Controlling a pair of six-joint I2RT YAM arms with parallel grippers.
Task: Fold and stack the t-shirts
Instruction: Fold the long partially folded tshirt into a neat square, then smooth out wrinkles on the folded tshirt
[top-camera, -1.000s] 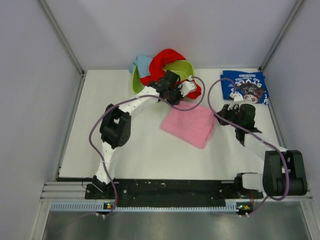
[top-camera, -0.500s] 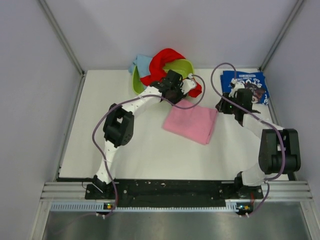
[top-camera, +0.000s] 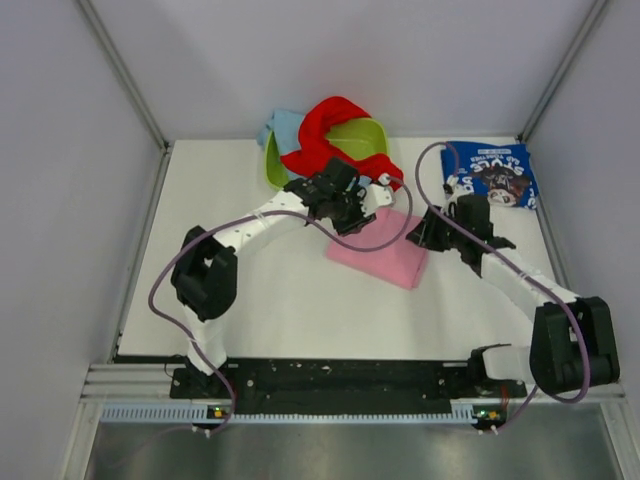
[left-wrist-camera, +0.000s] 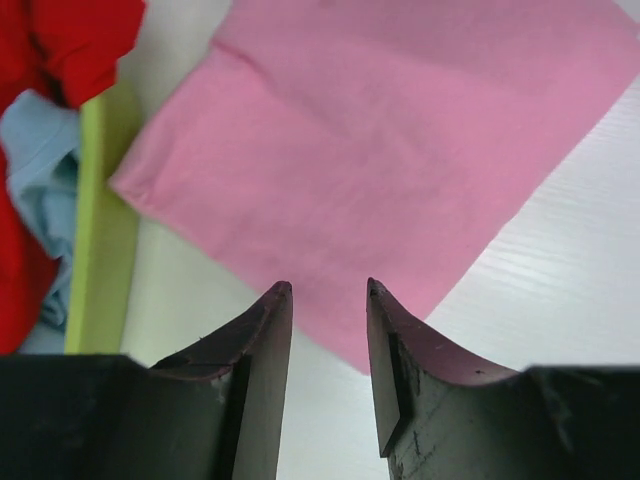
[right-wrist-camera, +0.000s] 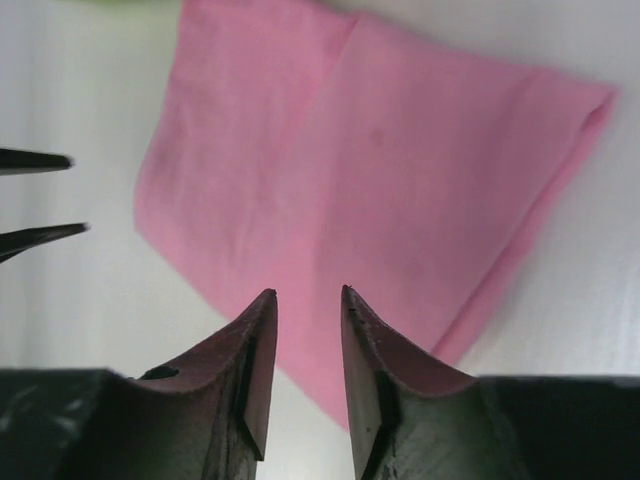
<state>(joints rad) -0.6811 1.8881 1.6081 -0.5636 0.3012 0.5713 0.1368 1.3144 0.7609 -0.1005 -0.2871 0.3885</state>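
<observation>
A folded pink t-shirt (top-camera: 385, 257) lies flat at the table's middle. My left gripper (top-camera: 350, 218) hovers over its far left corner, open and empty; in the left wrist view the left gripper (left-wrist-camera: 325, 290) sits above the pink t-shirt (left-wrist-camera: 400, 150) edge. My right gripper (top-camera: 423, 238) is at the pink shirt's right edge, also open and empty; the right gripper (right-wrist-camera: 305, 293) hangs above the pink t-shirt (right-wrist-camera: 370, 170). A folded navy t-shirt (top-camera: 495, 172) with print lies at the back right. Red (top-camera: 325, 125) and light blue (top-camera: 283, 126) t-shirts drape over the tub.
A lime green tub (top-camera: 350, 138) stands at the back centre, just behind the left gripper; its rim (left-wrist-camera: 100, 230) shows in the left wrist view. The left gripper's fingertips (right-wrist-camera: 40, 235) appear at the left of the right wrist view. Grey walls close in the table.
Both grippers went from shut to open and let go of the pink t-shirt, which now lies folded at about the same size as before. The right arm swung toward the navy shirt and back.
</observation>
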